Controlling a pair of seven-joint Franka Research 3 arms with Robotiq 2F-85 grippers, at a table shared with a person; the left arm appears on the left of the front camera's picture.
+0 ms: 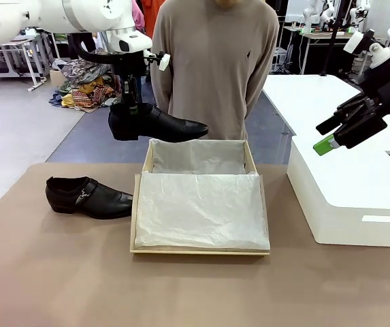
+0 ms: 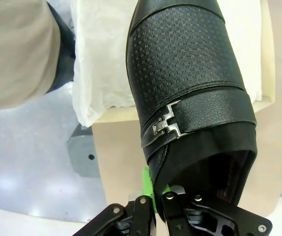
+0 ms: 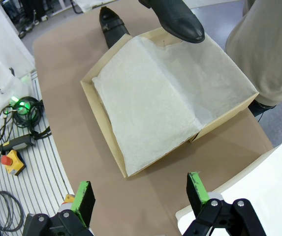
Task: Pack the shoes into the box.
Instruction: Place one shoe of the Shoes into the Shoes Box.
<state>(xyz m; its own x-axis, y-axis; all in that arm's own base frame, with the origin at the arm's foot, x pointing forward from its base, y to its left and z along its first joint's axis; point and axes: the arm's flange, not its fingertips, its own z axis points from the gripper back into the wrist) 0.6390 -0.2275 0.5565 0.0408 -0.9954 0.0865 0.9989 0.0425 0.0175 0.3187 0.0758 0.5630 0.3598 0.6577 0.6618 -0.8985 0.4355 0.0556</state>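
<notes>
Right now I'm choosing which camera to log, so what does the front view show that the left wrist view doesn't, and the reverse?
Front view adds the second shoe lying on the table left of the box, and the open right gripper raised near the white box. Left wrist view adds the silver buckle and textured upper of the held shoe. Both share that shoe in the shut left gripper, the tissue paper and the person's beige sweater.

arms (image 1: 99, 13): white, rounded | fingers (image 1: 350, 133): black | pads (image 3: 84, 195): green | screws (image 2: 263, 227): silver
</notes>
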